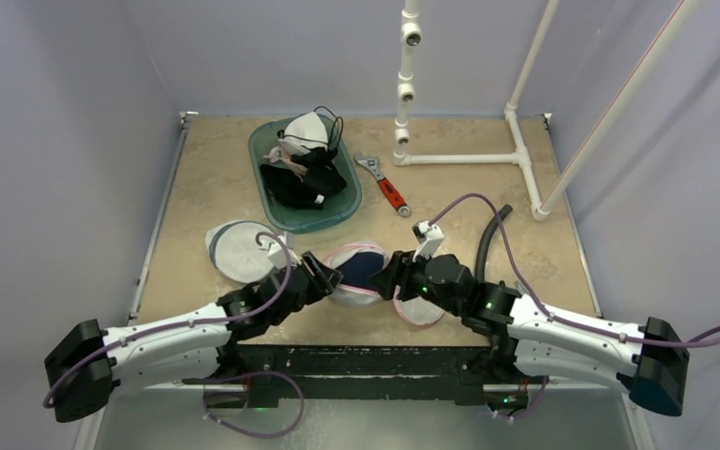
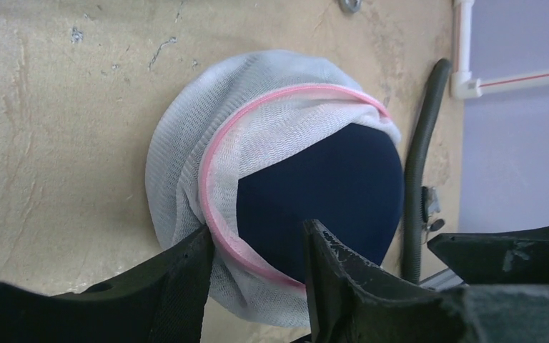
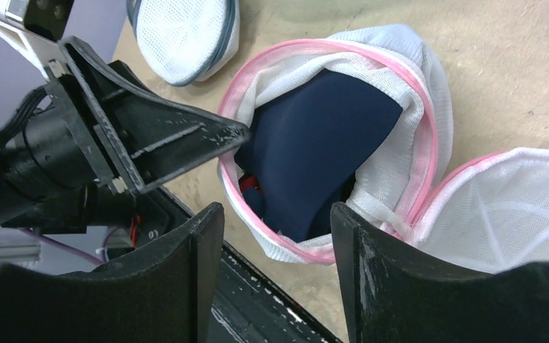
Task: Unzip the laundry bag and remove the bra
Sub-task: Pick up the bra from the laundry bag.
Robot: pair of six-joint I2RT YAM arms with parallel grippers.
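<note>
The laundry bag [image 1: 345,292] is a round white mesh pouch with a pink zip rim, lying near the table's front edge. It is unzipped, with its lid [image 1: 422,309] flopped to the right. The navy bra [image 1: 364,269] sits inside, partly exposed. In the left wrist view my left gripper [image 2: 259,230] is open, its fingers straddling the pink rim of the bag [image 2: 186,143] beside the bra [image 2: 329,193] without clamping it. My right gripper [image 3: 277,211] is open just over the near rim of the bag [image 3: 407,107], by the bra [image 3: 322,136], holding nothing. From above, the left gripper [image 1: 330,278] and right gripper [image 1: 392,279] flank the bag.
A second mesh bag [image 1: 236,248] with grey-blue trim lies left of the open one. A green tub [image 1: 272,141] of dark clothing stands at the back. A red-handled wrench [image 1: 389,187], a black hose [image 1: 487,244] and a white pipe frame [image 1: 459,157] lie to the right.
</note>
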